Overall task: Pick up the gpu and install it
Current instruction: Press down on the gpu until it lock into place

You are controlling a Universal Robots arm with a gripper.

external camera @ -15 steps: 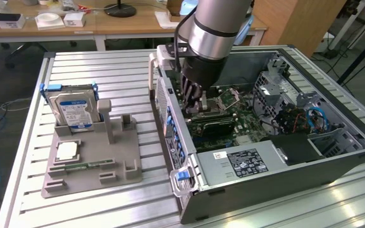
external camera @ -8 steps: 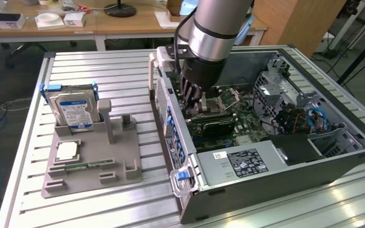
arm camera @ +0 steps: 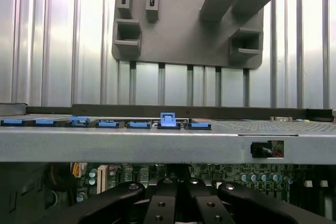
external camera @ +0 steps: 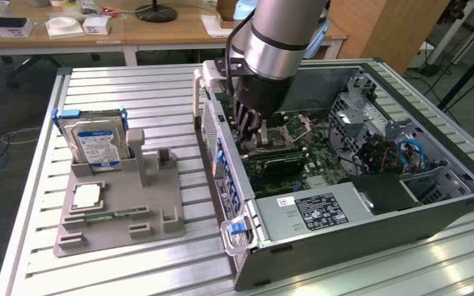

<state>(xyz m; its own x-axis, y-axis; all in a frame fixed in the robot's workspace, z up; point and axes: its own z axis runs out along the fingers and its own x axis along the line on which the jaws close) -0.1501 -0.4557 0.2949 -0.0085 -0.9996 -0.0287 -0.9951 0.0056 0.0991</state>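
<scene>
Green-boarded, the gpu (external camera: pixel 278 161) sits low inside the open case (external camera: pixel 402 216) on the motherboard, the end effector (external camera: pixel 249 132) just above it, fingers closed together, apparently pressing it home.

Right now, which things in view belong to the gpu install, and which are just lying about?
In the job:
- gripper, shut, down inside the computer case
- gpu, lying in the case just below the gripper

Lying about:
- hard drive, upright in the grey holder tray
- memory strip on that tray
</scene>
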